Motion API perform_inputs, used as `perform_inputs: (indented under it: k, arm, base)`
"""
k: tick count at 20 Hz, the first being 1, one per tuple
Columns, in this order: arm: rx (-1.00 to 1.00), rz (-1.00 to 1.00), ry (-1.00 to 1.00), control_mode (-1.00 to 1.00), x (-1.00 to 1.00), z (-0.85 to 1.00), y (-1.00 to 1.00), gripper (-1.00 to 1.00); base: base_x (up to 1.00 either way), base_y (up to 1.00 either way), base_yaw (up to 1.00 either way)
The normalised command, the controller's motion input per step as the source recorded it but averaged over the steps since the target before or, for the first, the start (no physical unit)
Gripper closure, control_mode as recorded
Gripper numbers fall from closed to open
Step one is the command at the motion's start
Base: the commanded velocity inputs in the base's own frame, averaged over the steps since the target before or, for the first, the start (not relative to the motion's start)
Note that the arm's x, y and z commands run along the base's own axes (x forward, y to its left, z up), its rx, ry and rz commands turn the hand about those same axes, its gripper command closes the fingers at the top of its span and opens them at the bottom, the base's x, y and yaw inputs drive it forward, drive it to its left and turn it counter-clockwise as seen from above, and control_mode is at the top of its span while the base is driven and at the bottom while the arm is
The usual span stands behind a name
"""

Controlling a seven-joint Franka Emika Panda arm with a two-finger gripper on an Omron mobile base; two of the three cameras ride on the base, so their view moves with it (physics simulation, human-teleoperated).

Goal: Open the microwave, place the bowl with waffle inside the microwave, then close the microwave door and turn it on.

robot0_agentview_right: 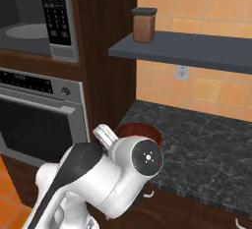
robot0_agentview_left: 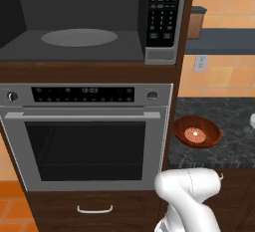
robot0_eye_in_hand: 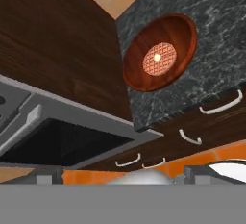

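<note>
Now, with my pincer (robot0_eye_in_hand: pixel 115 172) spread wide, I should descend squarely over the glossy reddish-brown wooden bowl (robot0_eye_in_hand: pixel 160 52) holding the small tan gridded waffle (robot0_eye_in_hand: pixel 159 58) on the dark marbled tabletop (robot0_eye_in_hand: pixel 221 35) beside the oven.

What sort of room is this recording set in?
A rendered home kitchen, by the look of it: a built-in microwave above a wall oven, a dark stone counter holding a bowl with a waffle, and a tiled wall.

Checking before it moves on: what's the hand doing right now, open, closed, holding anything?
Hand: open, holding nothing; the bowl with the waffle sits on the counter, untouched.
</note>
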Motion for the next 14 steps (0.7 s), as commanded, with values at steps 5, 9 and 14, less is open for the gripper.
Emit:
perform_inputs:
  k: [5,9,14]
  arm:
    - [0.00,-0.06,0.22,-1.00,0.77,-0.75,-0.42,-1.00]
    - [0.00,-0.05,0.10,-1.00,0.47,-0.44,-0.04,-1.00]
    - [0.00,-0.09,0.12,-1.00,0.43,-0.40,0.00,-1.00]
  base:
    - [0.00,0.00,0.00]
    - [0.00,0.00,0.00]
    - [0.00,0.00,0.00]
